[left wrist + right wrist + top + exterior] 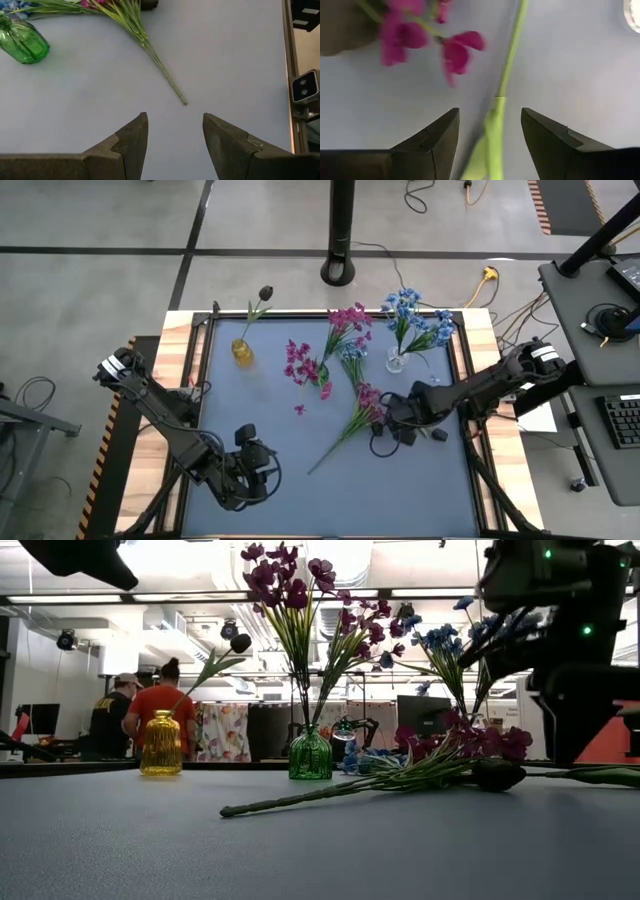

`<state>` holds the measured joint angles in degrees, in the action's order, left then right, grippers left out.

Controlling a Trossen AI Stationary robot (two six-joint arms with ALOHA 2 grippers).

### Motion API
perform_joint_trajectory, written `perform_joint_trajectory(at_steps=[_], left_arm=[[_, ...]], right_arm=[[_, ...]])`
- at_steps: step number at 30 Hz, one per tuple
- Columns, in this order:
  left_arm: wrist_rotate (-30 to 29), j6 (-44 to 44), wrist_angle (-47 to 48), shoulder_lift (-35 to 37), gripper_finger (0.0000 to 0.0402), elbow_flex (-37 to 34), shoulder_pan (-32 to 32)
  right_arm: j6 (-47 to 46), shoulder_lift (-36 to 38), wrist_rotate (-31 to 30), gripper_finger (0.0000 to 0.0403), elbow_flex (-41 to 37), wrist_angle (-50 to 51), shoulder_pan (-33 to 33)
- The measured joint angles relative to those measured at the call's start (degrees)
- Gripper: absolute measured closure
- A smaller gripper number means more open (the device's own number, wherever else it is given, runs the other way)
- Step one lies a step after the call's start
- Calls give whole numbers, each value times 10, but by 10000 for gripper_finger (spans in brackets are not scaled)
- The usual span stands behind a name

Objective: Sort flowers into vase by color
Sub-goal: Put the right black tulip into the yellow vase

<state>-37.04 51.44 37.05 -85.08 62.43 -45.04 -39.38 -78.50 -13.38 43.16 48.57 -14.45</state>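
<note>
A magenta sprig (352, 423) lies flat on the blue mat, with its head (470, 743) near my right gripper and its stem end (184, 102) pointing toward my left gripper. A dark bud (497, 775) lies beside that head. My right gripper (490, 125) hovers open over a green stem (496, 130) that runs between its fingers, pink blooms (410, 35) just beyond. The yellow vase (241, 352) holds a dark bud (265, 293). The green vase (310, 755) holds magenta flowers, and the clear vase (397, 362) holds blue ones (415, 320). My left gripper (175, 130) waits open near the front.
Wooden rails (480, 380) frame the mat on both sides. A black pole base (340, 272) stands beyond the far edge. Bare mat (400, 490) stretches along the near side between the arms. People (160, 710) stand in the room behind.
</note>
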Motion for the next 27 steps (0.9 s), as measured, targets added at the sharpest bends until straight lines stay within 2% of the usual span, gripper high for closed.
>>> perform_joint_trajectory(at_steps=[6, 11, 15, 23, 27], left_arm=[[0, -1, -7, 0, 228, 0, 0], [-19, -1, -20, 0, 228, 0, 0], [-30, -2, -36, 0, 228, 0, 0], [-32, -40, -88, 0, 228, 0, 0], [-41, -75, -117, 0, 228, 0, 0]], right_arm=[[-14, -1, -13, 202, -38, -20, 5], [-28, 2, -13, 225, -71, -55, 5], [-36, 7, -6, 264, -70, -57, 4], [-77, 27, 3, 376, -61, -50, 5], [-104, 43, 3, 385, -54, -23, 5]])
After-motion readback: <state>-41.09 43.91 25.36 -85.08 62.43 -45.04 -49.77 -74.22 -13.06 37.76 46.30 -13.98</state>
